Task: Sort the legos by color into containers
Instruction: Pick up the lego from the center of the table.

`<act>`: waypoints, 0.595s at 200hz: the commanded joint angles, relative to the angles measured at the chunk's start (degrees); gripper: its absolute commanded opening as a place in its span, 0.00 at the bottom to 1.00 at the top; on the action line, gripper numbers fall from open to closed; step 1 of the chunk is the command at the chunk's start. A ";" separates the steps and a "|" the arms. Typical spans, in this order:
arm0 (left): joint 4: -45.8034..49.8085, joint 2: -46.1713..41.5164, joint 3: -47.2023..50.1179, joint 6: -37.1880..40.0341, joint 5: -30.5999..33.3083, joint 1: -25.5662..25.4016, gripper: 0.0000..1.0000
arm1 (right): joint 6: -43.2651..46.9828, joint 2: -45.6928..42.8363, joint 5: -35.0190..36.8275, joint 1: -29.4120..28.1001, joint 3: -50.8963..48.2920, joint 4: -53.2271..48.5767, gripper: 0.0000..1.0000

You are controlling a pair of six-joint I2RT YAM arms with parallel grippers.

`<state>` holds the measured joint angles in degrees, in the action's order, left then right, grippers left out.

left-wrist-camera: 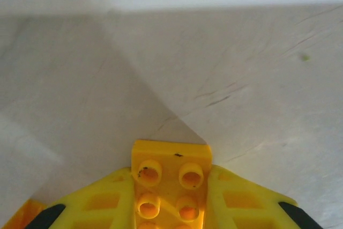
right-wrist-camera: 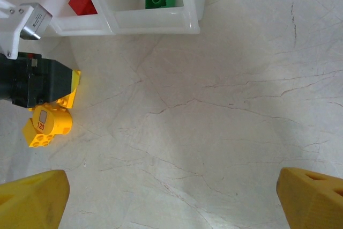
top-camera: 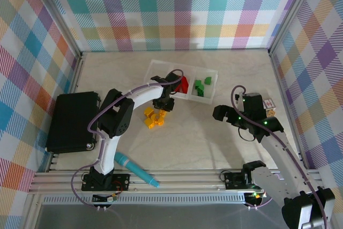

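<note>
My left gripper [left-wrist-camera: 170, 189] is shut on a yellow lego [left-wrist-camera: 170, 156], studs toward the camera, just above the pale table. From the top view this gripper [top-camera: 163, 105] sits beside the pile of yellow legos [top-camera: 154, 117], just in front of the white containers tray [top-camera: 211, 73]. Red legos [top-camera: 184, 85] lie in the middle compartment and green legos [top-camera: 202, 86] in the right one; the left arm hides part of the left compartment. My right gripper [top-camera: 236, 119] stands open over bare table, right of the pile. Its wrist view shows the gripper [right-wrist-camera: 171, 197], the tray [right-wrist-camera: 155, 20] and yellow legos [right-wrist-camera: 45, 127].
A big black flat box [top-camera: 72, 122] lies at the left edge. A teal marker pen [top-camera: 136, 169] rests near the left arm's base. A small printed cube [top-camera: 269, 104] sits by the right wall. Plaid walls close in the table.
</note>
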<state>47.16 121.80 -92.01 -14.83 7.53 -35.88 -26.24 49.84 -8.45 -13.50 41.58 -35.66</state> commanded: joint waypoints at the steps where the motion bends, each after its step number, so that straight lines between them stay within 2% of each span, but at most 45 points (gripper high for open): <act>1: 2.09 -7.02 2.15 -4.26 3.45 0.90 0.19 | -0.52 0.39 -0.25 0.23 1.75 0.02 0.99; 46: 1.61 -14.70 2.53 -9.02 8.99 3.36 0.19 | -1.05 1.04 -0.56 0.23 1.92 0.57 0.99; 72: -0.62 -17.82 2.11 -10.04 9.92 5.70 0.19 | -1.27 1.40 -0.78 0.25 1.79 0.70 0.99; 119: -6.96 -14.17 -4.85 -6.36 9.60 8.57 0.17 | -1.76 1.93 -0.83 0.21 1.53 1.45 0.99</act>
<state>45.28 104.95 -92.27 -23.03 15.75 -28.16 -26.81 51.33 -8.47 -13.50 41.58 -35.59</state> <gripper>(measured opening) 0.264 0.990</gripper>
